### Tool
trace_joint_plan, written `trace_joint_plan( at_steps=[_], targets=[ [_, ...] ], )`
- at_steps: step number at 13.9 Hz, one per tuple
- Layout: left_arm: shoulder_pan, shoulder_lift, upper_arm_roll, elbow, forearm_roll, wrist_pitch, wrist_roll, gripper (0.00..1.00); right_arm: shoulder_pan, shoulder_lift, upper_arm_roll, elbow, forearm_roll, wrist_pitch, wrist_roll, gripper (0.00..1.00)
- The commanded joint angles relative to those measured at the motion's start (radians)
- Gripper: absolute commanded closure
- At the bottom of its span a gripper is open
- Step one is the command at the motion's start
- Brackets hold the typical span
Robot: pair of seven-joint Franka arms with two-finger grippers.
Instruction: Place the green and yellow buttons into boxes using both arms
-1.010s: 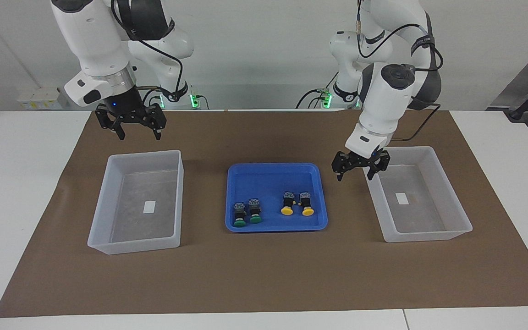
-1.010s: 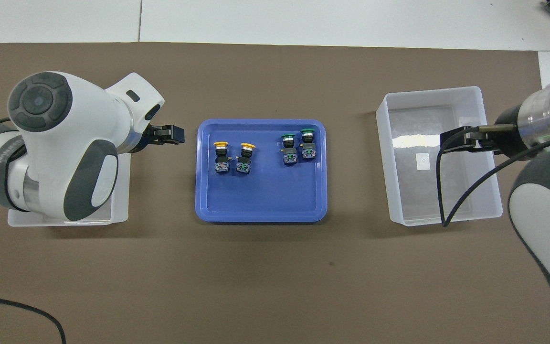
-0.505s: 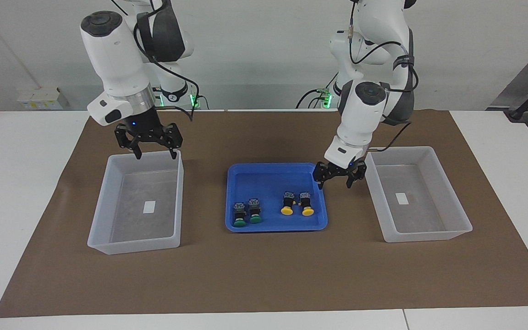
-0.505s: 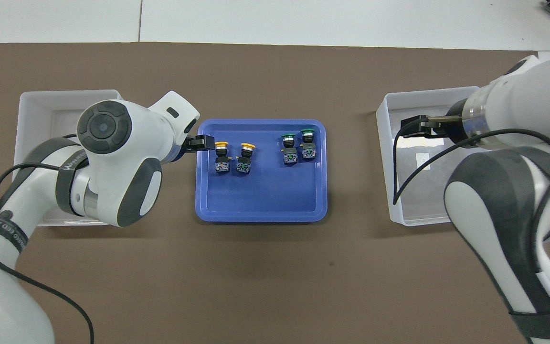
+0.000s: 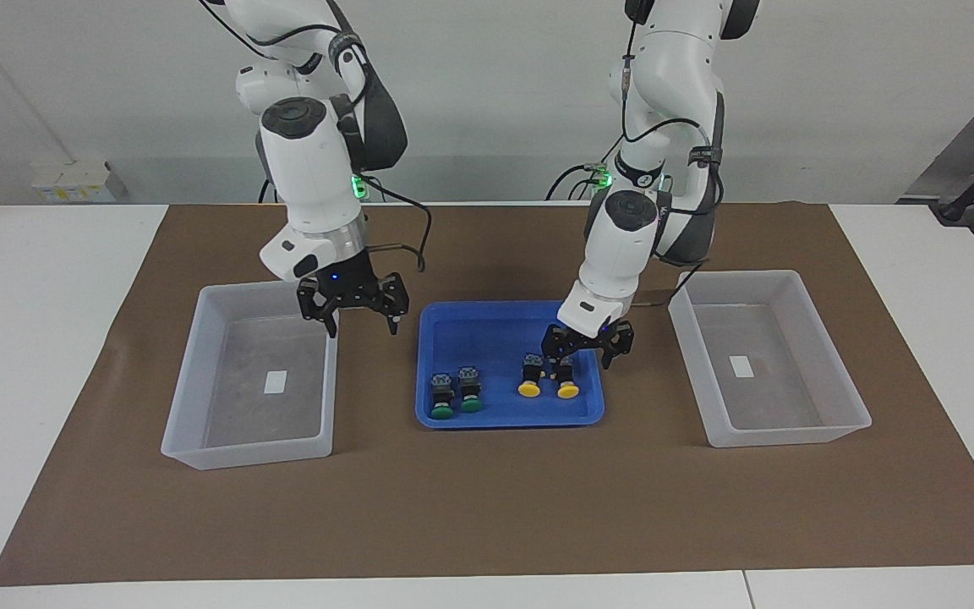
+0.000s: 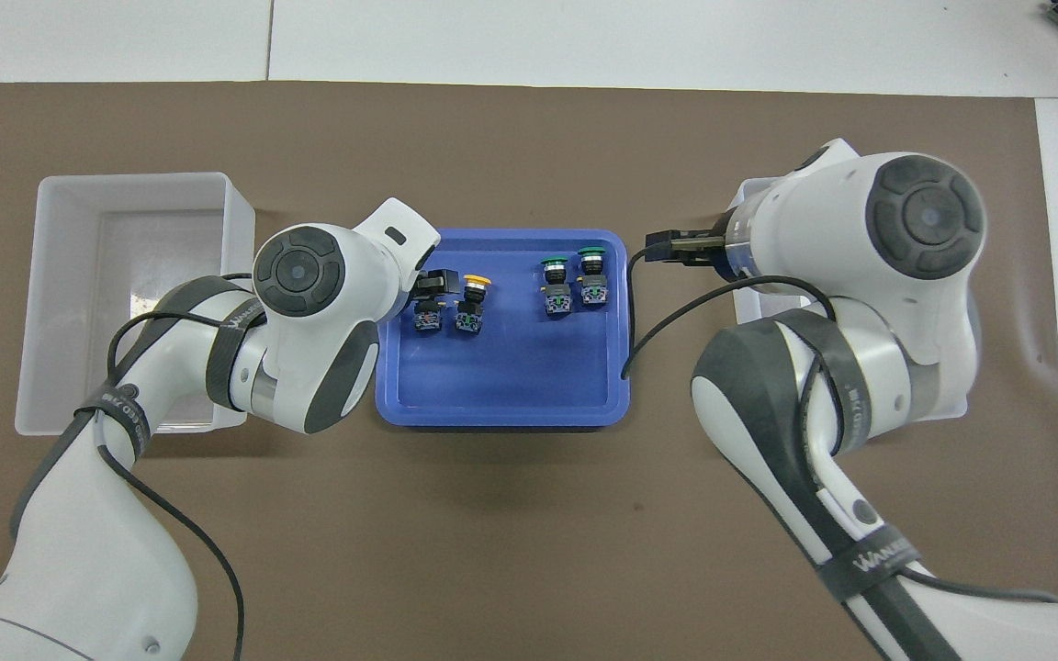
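Facing view first: I see my left hand point(image 5: 582, 352) with fingers spread, empty, low over the blue tray point(image 5: 487, 317), just above the two yellow buttons point(image 5: 548, 376). My right hand point(image 5: 358, 315) hangs released too, over the brown mat between the tray and the box at the right arm's end point(image 5: 199, 381). Both green buttons point(image 5: 455, 394) lie in the tray beside the yellow pair. The box at the left arm's end point(image 5: 825, 355) holds only its sticker.

Overhead view: the left hand point(image 6: 433, 282) covers one yellow button's cap; the other yellow button point(image 6: 471, 303) shows beside it. The right hand point(image 6: 671, 246) sits over the mat just beside the tray, near the green buttons point(image 6: 573, 283). Everything rests on the worktop point(image 6: 584, 37).
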Motion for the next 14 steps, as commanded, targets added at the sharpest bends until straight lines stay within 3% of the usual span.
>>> trace_joint_plan(
  at_steps=[1,6,8,10,12,14],
  targets=[
    [-0.018,0.020,0.015,-0.004,-0.014,0.047,-0.017,0.06,0.007,0.053,0.002,0.010,-0.008,0.098,0.038,0.00],
    [-0.033,0.044,0.015,-0.001,-0.019,0.094,-0.082,0.19,0.063,0.169,0.001,0.031,0.000,0.218,0.053,0.00],
    [-0.033,0.056,0.015,-0.001,-0.019,0.110,-0.083,0.20,0.080,0.197,0.001,0.024,0.000,0.247,0.055,0.00],
    [-0.033,0.072,0.015,-0.001,-0.019,0.134,-0.087,0.24,0.099,0.228,0.001,0.024,0.000,0.260,0.071,0.05],
    [-0.032,0.075,0.015,-0.001,-0.019,0.149,-0.087,0.27,0.116,0.254,0.001,0.024,-0.015,0.270,0.094,0.17],
    [-0.030,0.081,0.015,-0.001,-0.019,0.157,-0.085,0.32,0.139,0.266,-0.004,0.022,-0.043,0.274,0.102,0.19]
  ],
)
